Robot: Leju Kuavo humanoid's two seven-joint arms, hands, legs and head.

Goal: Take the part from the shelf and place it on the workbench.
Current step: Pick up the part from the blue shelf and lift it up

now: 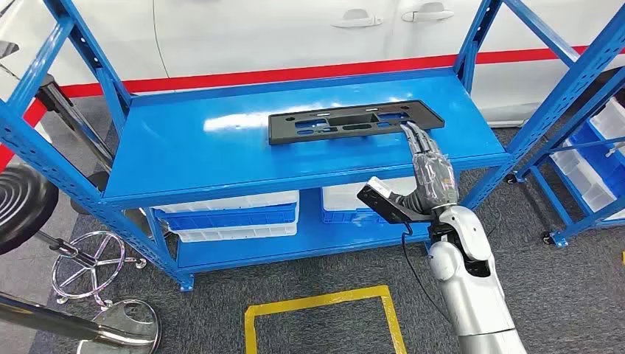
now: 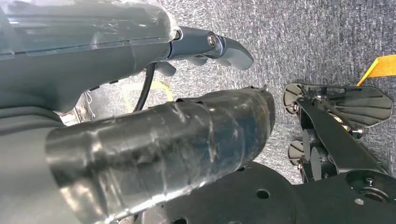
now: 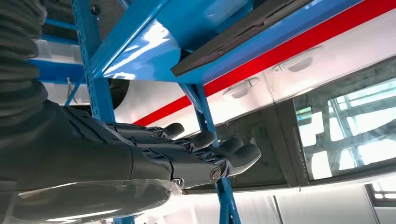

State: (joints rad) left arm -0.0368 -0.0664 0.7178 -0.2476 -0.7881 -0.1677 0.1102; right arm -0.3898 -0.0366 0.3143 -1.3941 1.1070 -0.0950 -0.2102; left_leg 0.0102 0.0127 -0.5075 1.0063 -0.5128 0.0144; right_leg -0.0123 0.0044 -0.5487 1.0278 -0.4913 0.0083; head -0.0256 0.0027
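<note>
The part (image 1: 354, 122) is a flat black plastic panel with cut-outs, lying on the top deck of the blue shelf (image 1: 206, 155). My right hand (image 1: 431, 166) reaches up over the shelf's front edge with its fingers stretched out straight. Its fingertips (image 1: 410, 131) are at the part's near right end, and whether they touch it I cannot tell. In the right wrist view that hand (image 3: 187, 156) is flat and holds nothing, with the part's edge (image 3: 233, 39) beyond it. My left hand (image 2: 116, 60) hangs over the grey carpet, fingers (image 2: 219, 46) loosely apart and holding nothing.
White and blue bins (image 1: 236, 214) fill the lower shelf. A second blue rack with bins (image 1: 589, 147) stands at the right. A white car with a red stripe (image 1: 295, 37) is behind. A stool base (image 1: 96, 262) and a yellow floor marking (image 1: 324, 302) lie in front.
</note>
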